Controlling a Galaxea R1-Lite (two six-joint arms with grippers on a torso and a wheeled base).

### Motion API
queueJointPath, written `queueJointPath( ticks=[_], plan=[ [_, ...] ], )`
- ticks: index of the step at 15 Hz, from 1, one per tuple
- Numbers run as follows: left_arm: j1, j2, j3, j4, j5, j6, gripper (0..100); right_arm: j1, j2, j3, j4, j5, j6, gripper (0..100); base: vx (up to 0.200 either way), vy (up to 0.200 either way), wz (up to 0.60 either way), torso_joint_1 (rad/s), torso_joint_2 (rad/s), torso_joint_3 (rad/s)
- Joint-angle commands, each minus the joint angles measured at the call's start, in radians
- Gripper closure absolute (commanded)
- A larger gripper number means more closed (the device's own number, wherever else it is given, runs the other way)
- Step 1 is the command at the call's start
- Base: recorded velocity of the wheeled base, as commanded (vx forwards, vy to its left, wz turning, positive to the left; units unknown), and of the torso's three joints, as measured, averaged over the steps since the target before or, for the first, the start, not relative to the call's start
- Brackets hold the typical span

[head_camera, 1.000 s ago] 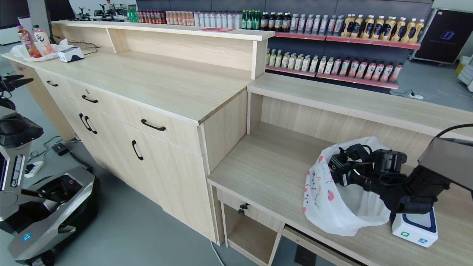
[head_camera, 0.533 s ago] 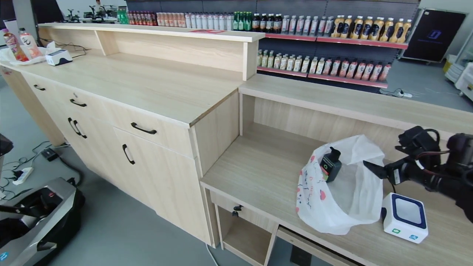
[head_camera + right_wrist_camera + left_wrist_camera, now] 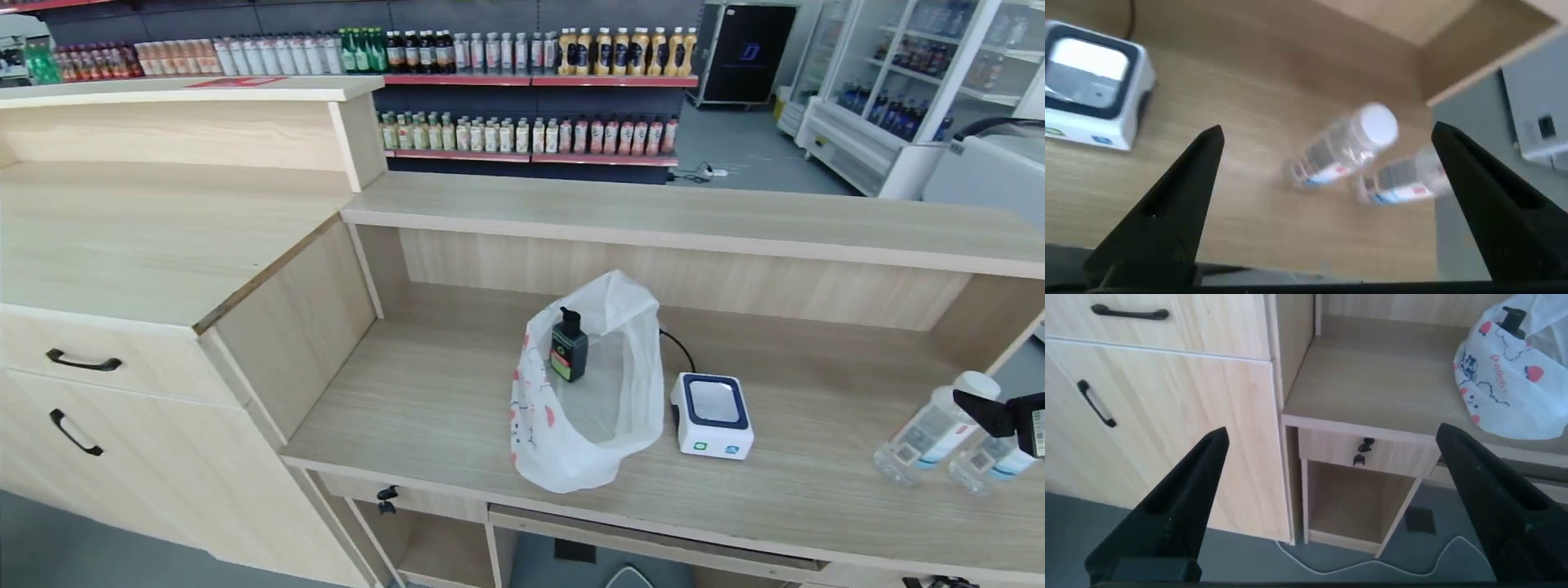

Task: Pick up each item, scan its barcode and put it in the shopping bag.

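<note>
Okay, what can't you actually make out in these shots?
1. Right clear bottle: head view, cap end hidden behind the right gripper.
2. Print on the left clear bottle: right wrist view, blurred.
3. Shopping bag floor: left wrist view, hidden by its own front wall.
4. Dark bottle barcode: head view, too small.

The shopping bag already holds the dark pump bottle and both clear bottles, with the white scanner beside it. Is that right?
Not quite. The shopping bag holds just the dark pump bottle. The clear bottles are out on the counter, on the far side of the white scanner from the bag. The head view shows this.
</note>
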Motion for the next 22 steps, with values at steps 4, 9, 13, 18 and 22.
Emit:
queueJointPath(
  ticks=[4, 9, 13, 18, 22],
  plan=[
    [0.000, 0.000, 0.000, -0.001, 0.000, 0.000, 0, -0.083, 0.172, 0.005, -0.092, -0.023, 0.098, 0, 0.000, 0.000, -0.15, -0.001, 0.00, 0.002],
    [0.000, 0.000, 0.000, -0.001, 0.000, 0.000, 0, -0.092, 0.340, 0.006, -0.236, -0.017, 0.080, 0, 0.000, 0.000, 0.00, 0.000, 0.00, 0.000],
    [0.000, 0.000, 0.000, -0.001, 0.000, 0.000, 0, -0.108, 0.404, 0.005, -0.294, 0.070, 0.055, 0, 0.000, 0.000, 0.00, 0.000, 0.00, 0.000],
    [0.000, 0.000, 0.000, -0.001, 0.000, 0.000, 0, -0.098, 0.495, 0.000, -0.403, 0.118, 0.027, 0, 0.000, 0.000, 0.00, 0.000, 0.00, 0.000],
    [0.000, 0.000, 0.000, -0.001, 0.000, 0.000, 0, -0.089, 0.596, -0.001, -0.514, 0.177, -0.017, 0, 0.000, 0.000, 0.00, 0.000, 0.00, 0.000]
  ],
)
